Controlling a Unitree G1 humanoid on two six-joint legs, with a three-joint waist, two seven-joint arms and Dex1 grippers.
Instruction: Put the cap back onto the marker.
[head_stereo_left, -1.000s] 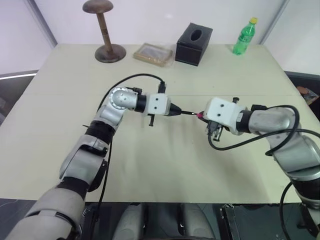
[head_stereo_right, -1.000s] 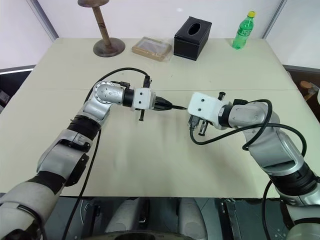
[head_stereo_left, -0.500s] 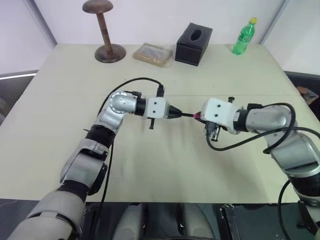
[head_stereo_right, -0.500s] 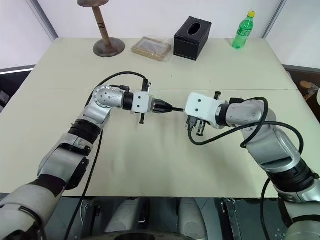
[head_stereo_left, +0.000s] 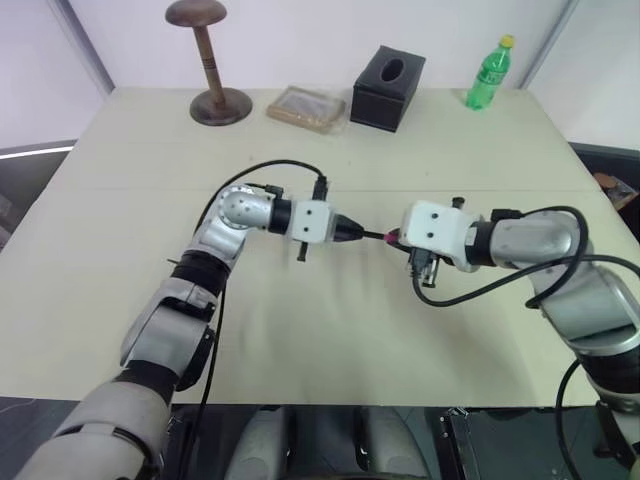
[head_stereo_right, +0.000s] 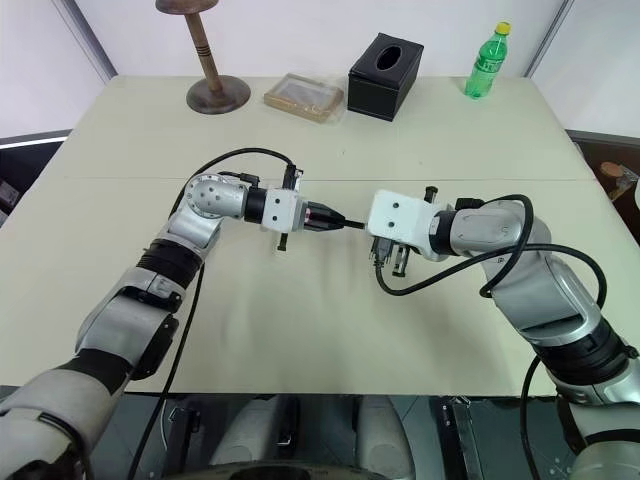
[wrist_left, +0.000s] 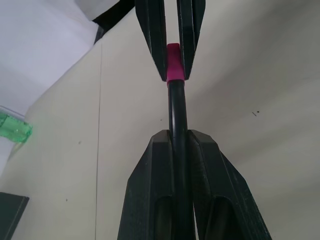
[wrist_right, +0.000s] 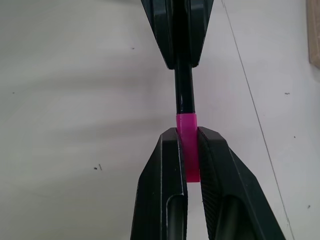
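Note:
My left gripper (head_stereo_left: 352, 232) is shut on the marker (head_stereo_left: 374, 235), a thin black stick held level above the table and pointing toward my right hand. The pink cap (head_stereo_left: 393, 237) sits on the marker's far end, and my right gripper (head_stereo_left: 399, 239) is shut on it. In the left wrist view the marker (wrist_left: 176, 107) runs out from between my fingers (wrist_left: 152, 165) to the cap (wrist_left: 173, 62). In the right wrist view the cap (wrist_right: 187, 145) is pinched between my fingers (wrist_right: 167, 165) and meets the black shaft (wrist_right: 183, 92) in line.
Along the back of the beige table (head_stereo_left: 300, 330) stand a wooden hat stand (head_stereo_left: 210, 60), a flat wooden box (head_stereo_left: 307, 108), a black tissue box (head_stereo_left: 388, 87) and a green bottle (head_stereo_left: 490, 72). Black cables loop off both wrists.
Both grippers have shifted only slightly, and the bare stretch of marker between them looks a little shorter. Both grips stay the same.

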